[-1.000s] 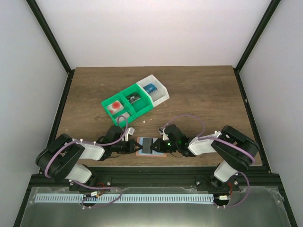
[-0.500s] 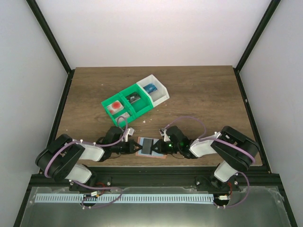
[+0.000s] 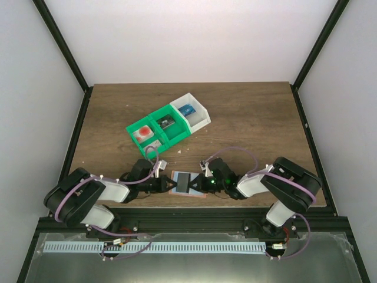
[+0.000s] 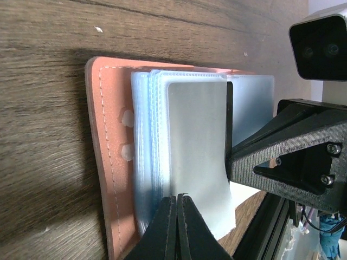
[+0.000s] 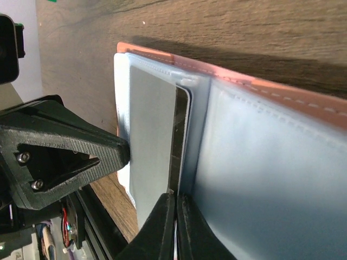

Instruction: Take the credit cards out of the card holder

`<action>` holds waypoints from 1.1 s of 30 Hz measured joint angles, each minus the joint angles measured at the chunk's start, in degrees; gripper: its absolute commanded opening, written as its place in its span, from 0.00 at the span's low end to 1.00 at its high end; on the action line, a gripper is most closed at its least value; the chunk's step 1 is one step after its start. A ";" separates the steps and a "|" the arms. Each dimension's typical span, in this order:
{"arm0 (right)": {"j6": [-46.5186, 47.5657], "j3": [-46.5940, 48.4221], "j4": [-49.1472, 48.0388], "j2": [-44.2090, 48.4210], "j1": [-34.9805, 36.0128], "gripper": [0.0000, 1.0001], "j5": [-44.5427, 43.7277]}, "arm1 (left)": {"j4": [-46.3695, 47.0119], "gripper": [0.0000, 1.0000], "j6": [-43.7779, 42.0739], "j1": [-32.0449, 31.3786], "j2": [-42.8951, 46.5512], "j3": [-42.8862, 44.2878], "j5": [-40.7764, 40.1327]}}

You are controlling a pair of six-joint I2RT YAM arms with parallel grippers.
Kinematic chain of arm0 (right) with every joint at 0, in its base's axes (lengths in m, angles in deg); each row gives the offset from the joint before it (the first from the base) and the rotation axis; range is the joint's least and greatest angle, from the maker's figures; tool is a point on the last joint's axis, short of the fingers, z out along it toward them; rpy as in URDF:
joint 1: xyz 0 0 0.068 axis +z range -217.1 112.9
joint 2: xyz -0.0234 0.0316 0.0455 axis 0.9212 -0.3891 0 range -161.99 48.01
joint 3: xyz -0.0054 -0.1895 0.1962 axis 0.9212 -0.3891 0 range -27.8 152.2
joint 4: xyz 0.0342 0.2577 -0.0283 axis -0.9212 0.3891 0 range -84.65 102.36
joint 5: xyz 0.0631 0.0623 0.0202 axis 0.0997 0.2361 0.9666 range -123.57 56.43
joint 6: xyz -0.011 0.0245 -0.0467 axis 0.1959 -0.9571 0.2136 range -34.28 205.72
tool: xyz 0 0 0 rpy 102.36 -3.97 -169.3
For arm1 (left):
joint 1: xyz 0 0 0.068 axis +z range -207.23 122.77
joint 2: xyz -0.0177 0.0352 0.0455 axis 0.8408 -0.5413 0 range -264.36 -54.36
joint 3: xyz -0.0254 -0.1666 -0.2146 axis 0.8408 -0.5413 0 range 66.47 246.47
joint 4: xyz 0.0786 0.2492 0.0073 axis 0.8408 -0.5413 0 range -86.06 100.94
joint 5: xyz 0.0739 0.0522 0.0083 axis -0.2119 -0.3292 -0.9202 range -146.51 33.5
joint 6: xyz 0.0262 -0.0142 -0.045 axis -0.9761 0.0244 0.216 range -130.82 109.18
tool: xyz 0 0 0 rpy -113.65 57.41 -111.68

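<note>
The salmon-brown card holder (image 3: 201, 194) lies open on the table near the front edge, between my two grippers. Its pale blue plastic sleeves fan out in the left wrist view (image 4: 143, 141) over the salmon cover (image 4: 105, 135). A grey credit card (image 3: 184, 180) with a dark edge sits partly in a sleeve (image 5: 180, 135). My left gripper (image 4: 178, 198) is shut on the sleeve edge of the card holder. My right gripper (image 5: 176, 198) is shut on the near edge of the credit card. The grippers face each other, a card's width apart (image 3: 168, 184) (image 3: 198, 184).
A green-and-white four-compartment bin (image 3: 154, 118) stands behind the wallet at mid-table, holding flat white-and-red, dark and blue items (image 3: 188, 109). The table's front edge and black rail run just in front of both grippers.
My right gripper has closed on the credit card. The left gripper has stayed almost still on the card holder.
</note>
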 measured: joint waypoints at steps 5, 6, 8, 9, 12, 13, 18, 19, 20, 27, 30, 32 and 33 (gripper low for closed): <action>-0.70 -1.09 -2.14 0.04 -0.09 0.00 0.02 | 0.02 0.01 0.72 -0.68 0.68 -0.44 -1.16; -0.70 -1.42 -2.56 0.22 -0.09 0.01 0.02 | 0.02 0.00 0.79 -0.74 0.68 -0.46 -1.22; -0.70 -2.25 -3.10 1.01 -0.09 0.00 0.02 | 0.02 0.00 0.81 -0.87 0.66 -0.46 -1.29; -0.68 -2.78 -3.39 1.64 -0.09 0.00 0.02 | 0.04 0.00 0.81 -1.03 0.55 -0.44 -1.29; -0.57 -4.66 -3.54 4.39 -0.22 0.00 -0.13 | 0.17 0.00 0.81 -1.14 0.33 -0.42 -1.29; -0.46 -5.25 -3.50 5.29 -0.42 0.00 -0.22 | 0.20 0.00 0.81 -1.14 0.24 -0.37 -1.27; 0.50 -6.34 -2.21 7.21 -1.44 0.01 -0.31 | 0.04 0.02 0.72 -1.14 0.09 -0.17 -1.33; 0.66 -6.34 -1.88 7.39 -1.55 0.00 -0.33 | 0.00 0.02 0.72 -1.16 0.09 -0.13 -1.33; 0.76 -6.34 -1.60 7.54 -1.57 0.01 -0.31 | -0.04 0.03 0.70 -1.20 0.09 -0.09 -1.40; 2.05 -6.38 3.43 12.33 -1.92 0.01 -1.60 | -0.35 0.05 0.85 -1.33 0.31 -0.09 -1.77; 2.21 -7.06 6.45 16.31 -2.14 0.01 -2.45 | -0.94 0.08 1.03 -1.46 0.96 -0.09 -2.23; 2.32 -7.96 9.03 20.20 -2.29 0.01 -3.76 | -1.49 0.11 1.18 -1.53 1.51 -0.07 -2.43; 2.32 -8.28 10.12 21.90 -2.32 0.01 -4.26 | -1.84 0.13 1.27 -1.53 1.84 0.00 -2.58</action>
